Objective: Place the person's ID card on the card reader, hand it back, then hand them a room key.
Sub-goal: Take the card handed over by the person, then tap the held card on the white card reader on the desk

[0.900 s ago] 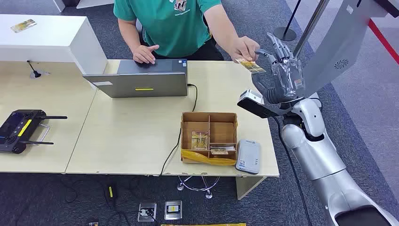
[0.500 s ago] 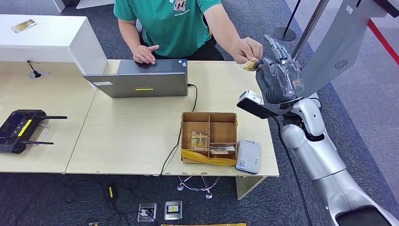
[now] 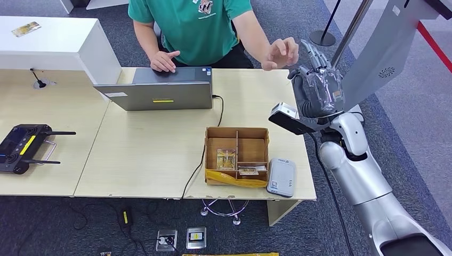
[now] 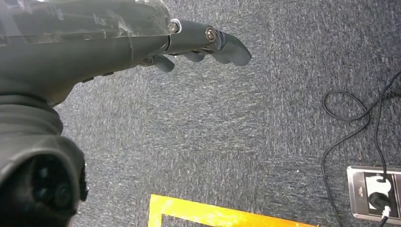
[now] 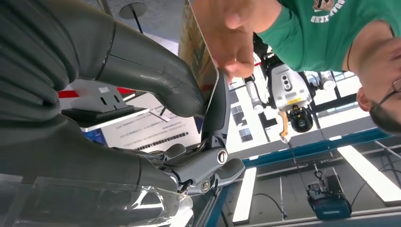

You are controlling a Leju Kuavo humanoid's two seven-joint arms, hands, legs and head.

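Beyond the wooden desk (image 3: 149,154), well past the card reader (image 3: 281,177), my right hand (image 3: 318,88) is now pinching the ID card (image 5: 201,56) between thumb and finger. The person's hand (image 3: 281,52) is letting go, so the reader comes next. My left hand (image 4: 94,38) is hanging with fingers straight, holding nothing.

Right hand (image 3: 319,88): matt dark rubbery fingers (image 5: 156,78), metal pins at the joints, clear glossy plastic film over its back. ID card (image 5: 198,52) pinched between those fingers, thin, glossy laminate. Silver arm (image 3: 362,181) behind the fingers, smooth glossy shell. Desk (image 3: 149,149) below the fingers, pale wood-look laminate, matt. Cardboard box (image 3: 236,154) raw brown, matt; card reader (image 3: 281,177) beside it, smooth grey plastic. Left hand (image 4: 94,38) matt dark, over rough grey carpet (image 4: 227,127).
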